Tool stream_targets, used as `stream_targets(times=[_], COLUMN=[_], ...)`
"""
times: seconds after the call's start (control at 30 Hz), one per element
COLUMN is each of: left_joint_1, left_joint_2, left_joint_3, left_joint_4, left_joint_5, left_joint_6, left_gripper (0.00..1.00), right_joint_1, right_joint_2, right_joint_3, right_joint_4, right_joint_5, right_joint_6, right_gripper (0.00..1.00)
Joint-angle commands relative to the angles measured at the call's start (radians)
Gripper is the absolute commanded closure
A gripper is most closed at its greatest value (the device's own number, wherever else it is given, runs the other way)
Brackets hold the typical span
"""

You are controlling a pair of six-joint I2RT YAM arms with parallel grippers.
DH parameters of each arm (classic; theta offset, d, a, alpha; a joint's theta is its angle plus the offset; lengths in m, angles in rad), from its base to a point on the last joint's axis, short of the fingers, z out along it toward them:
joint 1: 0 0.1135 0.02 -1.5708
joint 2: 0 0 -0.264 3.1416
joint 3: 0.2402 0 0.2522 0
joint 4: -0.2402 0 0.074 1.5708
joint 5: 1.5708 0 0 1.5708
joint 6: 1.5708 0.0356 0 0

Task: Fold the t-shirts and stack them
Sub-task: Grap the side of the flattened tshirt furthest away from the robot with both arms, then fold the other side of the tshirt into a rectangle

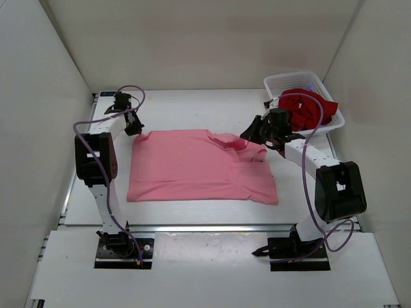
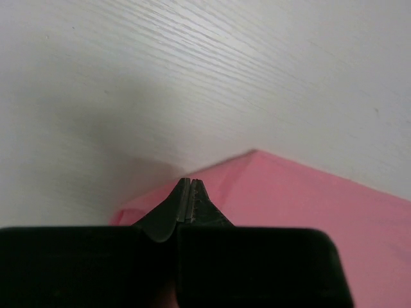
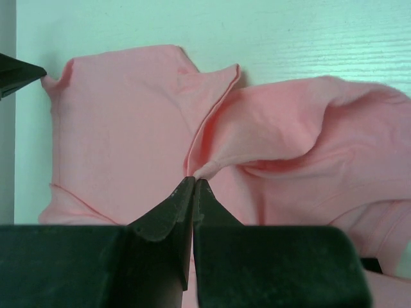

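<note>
pink t-shirt point(image 1: 192, 170) flat at centre of desk point(image 1: 192, 106). left pincer point(image 1: 135, 128) clamped on its 10 o'clock corner, right pincer point(image 1: 246, 136) pinching a raised fold by the collar at 2 o'clock. dark red t-shirt point(image 1: 303, 106) in basket point(image 1: 288, 79), desk's 1 o'clock

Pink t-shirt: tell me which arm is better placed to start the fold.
Probably right: the right gripper is shut on a raised ridge of the pink t-shirt by the collar. The left gripper pinches only the far-left corner.
</note>
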Motion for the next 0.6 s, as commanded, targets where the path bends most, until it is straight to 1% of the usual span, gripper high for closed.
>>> stream_targets(times=[0.0,0.03,0.1,0.2,0.3,0.37,0.43,0.57], left_joint_1=[-0.012,-0.009,0.000,0.032,0.045,0.045,0.057,0.068], left_joint_2=[-0.178,-0.192,-0.264,-0.360,-0.463,-0.502,-0.548,-0.628], left_joint_3=[-0.035,-0.049,-0.125,-0.209,-0.354,-0.391,-0.437,-0.511], left_joint_4=[0.031,0.037,0.051,0.078,0.115,0.129,0.134,0.146], left_joint_5=[0.070,0.069,0.070,0.082,0.081,0.069,0.087,0.101], left_joint_6=[-0.033,-0.030,-0.029,-0.041,-0.039,-0.045,-0.055,-0.052], left_gripper=[1.00,1.00,1.00,1.00,1.00,1.00,1.00,1.00], right_joint_1=[-0.004,-0.007,-0.029,-0.081,-0.124,-0.138,-0.144,-0.179], right_joint_2=[-0.108,-0.127,-0.180,-0.280,-0.393,-0.427,-0.460,-0.565], right_joint_3=[-0.004,-0.015,-0.073,-0.148,-0.214,-0.236,-0.269,-0.334], right_joint_4=[-0.020,-0.045,-0.066,-0.102,-0.131,-0.171,-0.190,-0.224], right_joint_5=[0.016,0.019,0.030,0.035,0.024,0.026,0.041,0.016], right_joint_6=[-0.011,-0.004,-0.013,-0.016,-0.026,-0.028,-0.051,-0.062], right_gripper=[1.00,1.00,1.00,1.00,1.00,1.00,1.00,1.00])
